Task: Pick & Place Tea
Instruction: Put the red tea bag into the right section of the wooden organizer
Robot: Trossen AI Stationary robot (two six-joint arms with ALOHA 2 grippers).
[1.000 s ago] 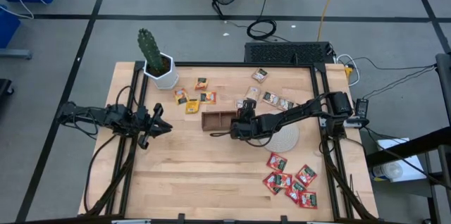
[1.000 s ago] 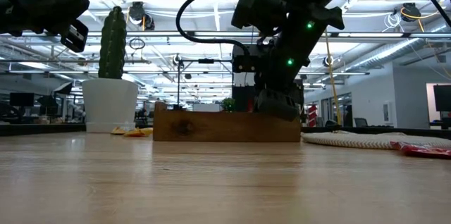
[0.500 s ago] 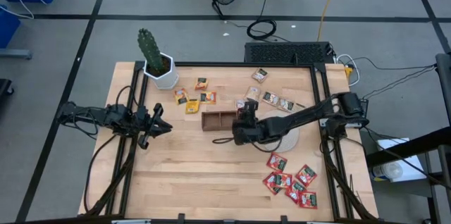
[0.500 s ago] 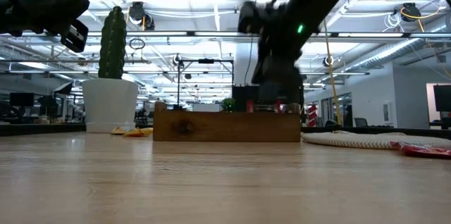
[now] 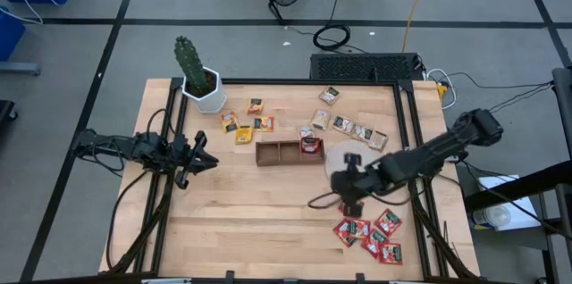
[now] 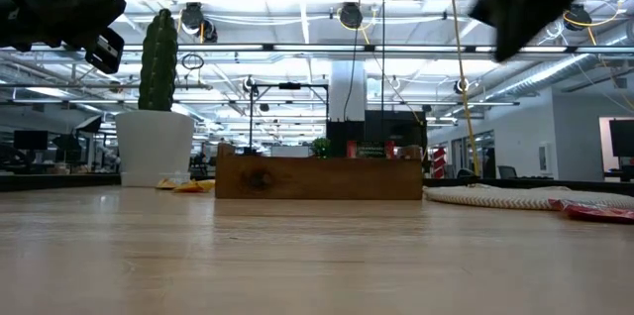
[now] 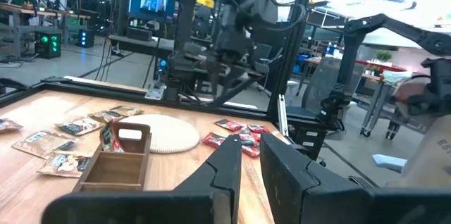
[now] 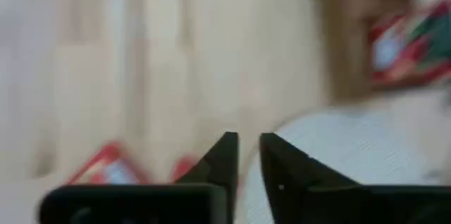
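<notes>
The tea lies in groups in the high view: red sachets [image 5: 368,235] near the right front corner, yellow-orange ones [image 5: 243,127] by the cactus, tan ones [image 5: 353,129] toward the far right. One red sachet [image 5: 310,145] sits in the right compartment of the wooden tray [image 5: 279,153]; in the left wrist view this sachet [image 7: 108,138] leans on the compartment's wall. My right gripper [image 5: 345,189] hangs slightly open and empty above the table, between the whitish disc [image 5: 338,154] and the red sachets. My left gripper [image 5: 211,160] waits slightly open at the table's left edge.
A cactus in a white pot [image 5: 204,87] stands at the far left corner. Black frame rails [image 5: 413,132] run along the left and right sides. Bare wood [image 5: 259,213] stretches across the near middle of the table. In the right wrist view the disc [image 8: 352,153] lies just beyond the fingers.
My right gripper has risen from the tray's right compartment and swung quickly toward the table's near right, over the disc and toward the red sachets. A red sachet stays behind in that compartment. The left arm has kept still.
</notes>
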